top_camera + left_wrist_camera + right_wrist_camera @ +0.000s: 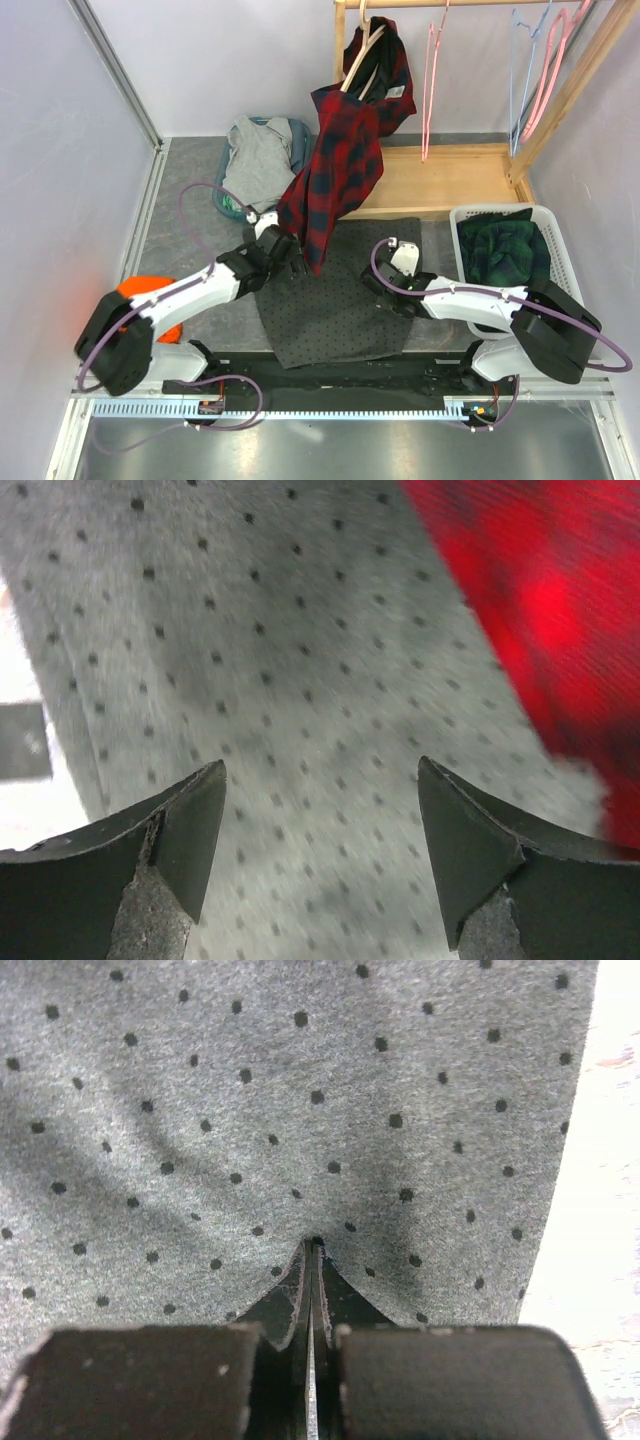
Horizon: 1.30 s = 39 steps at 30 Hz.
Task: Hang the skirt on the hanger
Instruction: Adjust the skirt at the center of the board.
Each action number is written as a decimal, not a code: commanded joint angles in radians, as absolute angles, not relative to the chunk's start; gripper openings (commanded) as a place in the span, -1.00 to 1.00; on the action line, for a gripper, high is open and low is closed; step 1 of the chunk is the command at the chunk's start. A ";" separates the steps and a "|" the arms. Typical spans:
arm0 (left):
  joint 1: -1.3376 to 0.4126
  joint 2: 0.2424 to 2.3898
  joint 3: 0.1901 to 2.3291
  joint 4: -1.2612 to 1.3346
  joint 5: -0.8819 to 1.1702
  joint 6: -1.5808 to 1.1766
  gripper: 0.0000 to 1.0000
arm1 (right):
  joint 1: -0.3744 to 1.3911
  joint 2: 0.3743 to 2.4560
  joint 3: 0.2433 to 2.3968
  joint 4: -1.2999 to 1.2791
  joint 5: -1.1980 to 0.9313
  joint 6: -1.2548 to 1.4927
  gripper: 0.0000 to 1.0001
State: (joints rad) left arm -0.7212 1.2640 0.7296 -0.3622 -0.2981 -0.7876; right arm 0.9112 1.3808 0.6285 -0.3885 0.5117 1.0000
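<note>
Right gripper (312, 1248): jaws closed, pinching a pucker of skirt (330, 310) near its right edge.
Left gripper (320, 780): jaws wide apart over the skirt, red plaid shirt (340, 170) just beside.
Skirt: grey, dotted, flat on counter (190, 200) between the arms.
Shirt: hangs from wooden hanger (362, 50), hem over skirt's far edge.
Pink hangers (432, 80): on rack, well apart from skirt.

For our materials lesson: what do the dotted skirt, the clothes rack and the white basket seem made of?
Dotted skirt: soft matte fabric, probably knit; it puckers into folds.
Clothes rack: pale bare wood, by colour.
White basket: likely moulded plastic, slotted walls.
</note>
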 commanded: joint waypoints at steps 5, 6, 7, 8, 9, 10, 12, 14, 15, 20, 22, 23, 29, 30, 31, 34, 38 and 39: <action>-0.698 1.454 0.669 -0.179 -0.143 -0.722 0.53 | 0.879 1.384 0.643 -0.451 0.589 0.983 -1.00; -0.699 1.453 0.657 -0.178 -0.137 -0.730 0.51 | 0.867 1.384 0.647 -0.449 0.588 0.977 -1.00; -0.699 1.445 0.622 -0.178 -0.123 -0.736 0.47 | 0.859 1.385 0.656 -0.443 0.588 0.971 -1.00; -0.699 1.434 0.602 -0.178 -0.114 -0.753 0.47 | 0.851 1.388 0.660 -0.439 0.586 0.950 -1.00; -0.699 1.421 0.579 -0.176 -0.104 -0.762 0.46 | 0.830 1.394 0.667 -0.434 0.583 0.939 -1.00; -0.701 1.381 0.528 -0.178 -0.077 -0.771 0.43 | 0.818 1.397 0.672 -0.427 0.584 0.927 -1.00; -0.709 1.333 0.474 -0.178 -0.048 -0.805 0.41 | 0.775 1.419 0.690 -0.390 0.578 0.885 -0.99; -0.751 1.264 0.405 -0.183 -0.028 -0.845 0.40 | 0.740 1.459 0.712 -0.333 0.545 0.836 -0.99; -0.791 1.246 0.388 -0.189 -0.022 -0.860 0.40 | 0.709 1.474 0.719 -0.312 0.532 0.824 -0.98; -0.946 1.192 0.313 -0.210 -0.009 -0.992 0.32 | 0.644 1.610 0.833 -0.236 0.459 0.758 -0.97; -1.044 1.193 0.304 -0.209 -0.012 -1.031 0.28 | 0.638 1.664 0.891 -0.212 0.427 0.732 -0.95; -1.075 1.198 0.305 -0.210 -0.012 -1.052 0.26 | 0.635 1.680 0.909 -0.206 0.413 0.724 -0.93; -1.186 1.161 0.356 -0.290 -0.073 -1.008 0.20 | 0.647 1.740 0.976 -0.155 0.209 0.674 -0.87; -1.186 1.138 0.392 -0.301 -0.087 -0.990 0.24 | 0.656 1.740 0.968 -0.135 0.178 0.663 -0.86; -1.187 1.129 0.414 -0.313 -0.119 -0.950 0.26 | 0.666 1.741 0.957 -0.109 0.157 0.640 -0.87; -1.184 1.108 0.524 -0.389 -0.207 -0.875 0.40 | 0.730 1.750 0.959 -0.095 0.113 0.600 -0.86; -1.155 1.126 0.690 -0.472 -0.299 -0.801 0.51 | 0.769 1.717 0.939 -0.097 0.115 0.587 -0.86; -1.129 1.137 0.707 -0.476 -0.313 -0.789 0.53 | 0.769 1.682 0.924 -0.095 0.110 0.586 -0.86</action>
